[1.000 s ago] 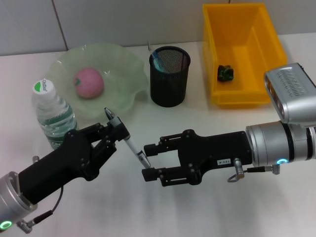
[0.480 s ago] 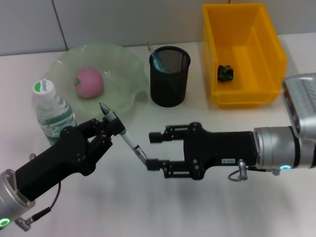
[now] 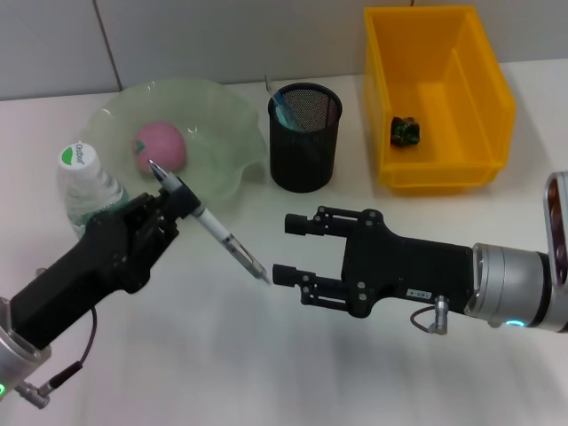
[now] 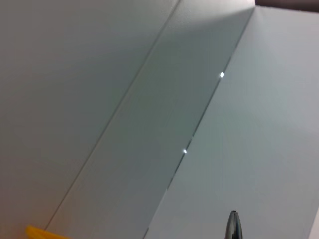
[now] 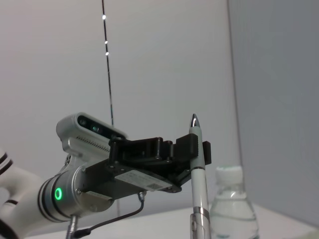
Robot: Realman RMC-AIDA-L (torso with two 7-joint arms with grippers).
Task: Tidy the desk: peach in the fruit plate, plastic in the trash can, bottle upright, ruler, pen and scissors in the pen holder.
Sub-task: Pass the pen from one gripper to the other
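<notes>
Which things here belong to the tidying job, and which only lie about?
Job:
left gripper holding pen
right gripper, open
pen holder
peach in fruit plate
upright bottle
yellow trash can holding a dark green piece

Lying about:
nothing visible

We take this for a robot lab or test room dressed as an office desk. A plain white counter point(image 3: 266, 373) meets bare grey wall panels point(image 3: 222, 35) with thin seams, and nothing homely surrounds it. At 12 o'clock stands a black mesh pen holder point(image 3: 304, 138); at 2 o'clock a yellow plastic bin point(image 3: 435, 98); at 10 o'clock a pale green fruit plate point(image 3: 213, 115). The staged desk props suggest a trial setup.
</notes>
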